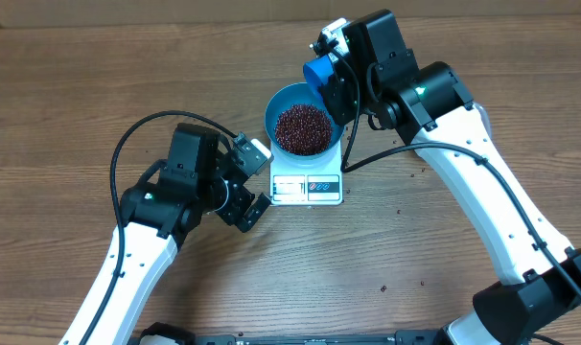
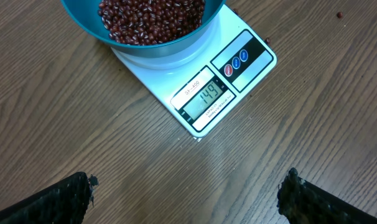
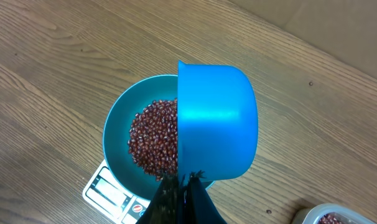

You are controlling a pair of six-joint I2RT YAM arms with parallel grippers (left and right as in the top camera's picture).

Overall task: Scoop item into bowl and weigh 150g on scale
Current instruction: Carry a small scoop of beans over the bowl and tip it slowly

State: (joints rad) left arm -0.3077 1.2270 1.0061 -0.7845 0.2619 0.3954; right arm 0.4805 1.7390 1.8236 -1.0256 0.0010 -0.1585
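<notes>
Sitting heaped in the blue bowl at upper centre of the overhead view, the beans are a loose, dry mass: light singly, hard, prone to roll and bounce, as a few strays on the table suggest. No pinching them; they want carrying in the scoop and trickling off its lip a few at a time. Bowl rests on the white scale, whose display reads 149, so probably only a few beans short. Scoop hangs tipped over the bowl's right side, right gripper closed on its handle, though the handle looks mostly hidden between the fingers. Left gripper stands wide apart, empty, low in its frame, facing the scale.
</notes>
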